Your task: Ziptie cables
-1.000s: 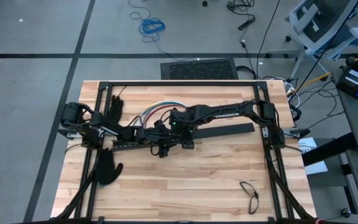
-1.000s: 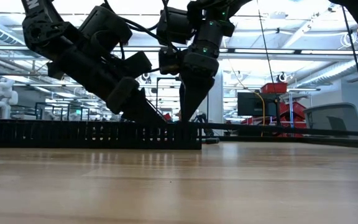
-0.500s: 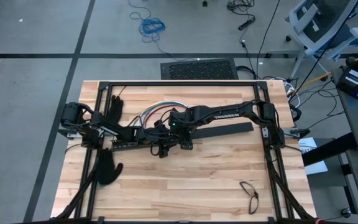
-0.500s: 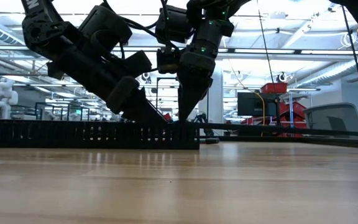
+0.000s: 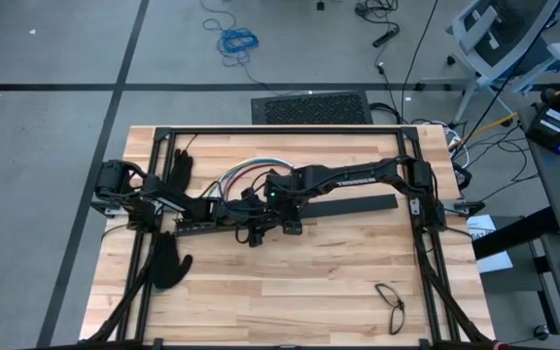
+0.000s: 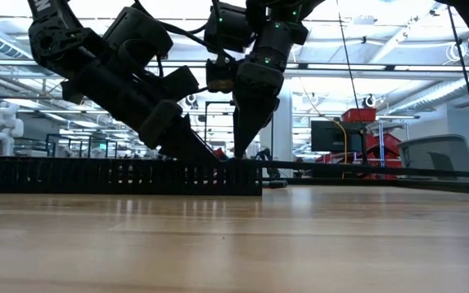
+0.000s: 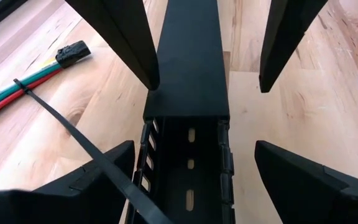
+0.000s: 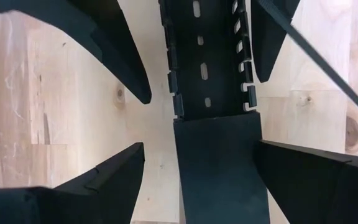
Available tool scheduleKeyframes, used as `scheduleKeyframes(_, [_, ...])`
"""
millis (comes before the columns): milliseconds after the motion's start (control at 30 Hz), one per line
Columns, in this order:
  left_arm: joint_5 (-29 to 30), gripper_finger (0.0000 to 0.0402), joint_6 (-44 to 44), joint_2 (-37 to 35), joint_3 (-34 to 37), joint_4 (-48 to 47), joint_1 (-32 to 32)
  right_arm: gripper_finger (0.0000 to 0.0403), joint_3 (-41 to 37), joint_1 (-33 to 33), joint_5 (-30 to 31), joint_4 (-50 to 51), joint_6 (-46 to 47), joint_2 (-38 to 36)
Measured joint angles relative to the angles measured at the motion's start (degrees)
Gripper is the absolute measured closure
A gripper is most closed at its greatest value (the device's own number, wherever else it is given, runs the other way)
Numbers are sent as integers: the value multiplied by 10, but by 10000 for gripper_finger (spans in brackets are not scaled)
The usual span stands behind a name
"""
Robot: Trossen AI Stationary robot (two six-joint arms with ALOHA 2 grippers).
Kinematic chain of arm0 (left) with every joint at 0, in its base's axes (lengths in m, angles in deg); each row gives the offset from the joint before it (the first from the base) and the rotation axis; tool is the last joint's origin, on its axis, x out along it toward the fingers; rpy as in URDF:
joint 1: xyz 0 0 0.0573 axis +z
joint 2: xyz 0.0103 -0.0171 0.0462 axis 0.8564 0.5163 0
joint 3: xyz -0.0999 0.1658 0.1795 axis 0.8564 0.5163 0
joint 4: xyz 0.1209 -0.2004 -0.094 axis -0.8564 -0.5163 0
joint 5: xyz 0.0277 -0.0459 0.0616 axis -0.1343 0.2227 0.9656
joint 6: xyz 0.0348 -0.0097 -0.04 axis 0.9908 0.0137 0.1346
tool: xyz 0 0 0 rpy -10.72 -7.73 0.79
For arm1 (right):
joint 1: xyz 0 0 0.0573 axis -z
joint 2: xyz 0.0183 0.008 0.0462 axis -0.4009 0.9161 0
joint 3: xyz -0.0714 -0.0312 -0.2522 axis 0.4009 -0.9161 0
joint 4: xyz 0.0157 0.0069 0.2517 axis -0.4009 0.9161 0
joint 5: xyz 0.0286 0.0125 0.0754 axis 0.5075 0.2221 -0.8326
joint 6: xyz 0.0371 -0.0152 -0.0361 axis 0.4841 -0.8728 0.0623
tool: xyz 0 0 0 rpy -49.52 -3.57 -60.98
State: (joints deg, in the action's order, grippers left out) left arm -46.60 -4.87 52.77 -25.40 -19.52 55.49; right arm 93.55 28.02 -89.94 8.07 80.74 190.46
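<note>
The cables (image 7: 5,99), red, green and white with a black plug, lie on the wood beside a long black slotted bar (image 7: 188,180). A thin black ziptie (image 7: 55,118) circles them, its tail slanting toward the bar. Both grippers meet over the bar left of the table's middle. My left gripper (image 7: 194,144) is open and slants down, one finger on each side of the bar. My right gripper (image 8: 201,143) is open too and points steeply down astride the bar's smooth cover (image 8: 219,168). The cables loop behind the arms (image 5: 246,173) in the high view. My left gripper: the ziptie's tail (image 7: 107,168) crosses in front of one finger, and I cannot tell whether they touch. My right gripper: one finger (image 8: 291,168) stands right beside the cover's edge (image 8: 261,149), and I cannot tell whether it touches.
Two black gloves lie at the left, one far (image 5: 179,170), one near (image 5: 168,261). A pair of glasses (image 5: 390,301) lies near the front right. A black frame (image 5: 280,129) rims the table. Bare wood (image 5: 290,282) spans the near half.
</note>
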Motion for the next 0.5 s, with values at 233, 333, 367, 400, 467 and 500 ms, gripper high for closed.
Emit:
scheduleKeyframes(233, [0,75,0,0,0,0,0,108,0,0,2,1,0,-1])
scheduleKeyframes(333, [0,75,0,0,0,-1,0,108,0,0,11,4,-4,-5])
scheduleKeyframes(367, [0,75,0,0,0,-1,0,108,0,0,21,3,-5,-6])
scheduleKeyframes(400, [0,75,0,0,0,-1,0,108,0,0,27,4,-7,-6])
scheduleKeyframes(467, [0,75,0,0,0,-2,0,108,0,2,31,13,-14,-6])
scheduleKeyframes(500, [0,75,0,0,0,-2,0,108,0,3,31,16,-19,-6])
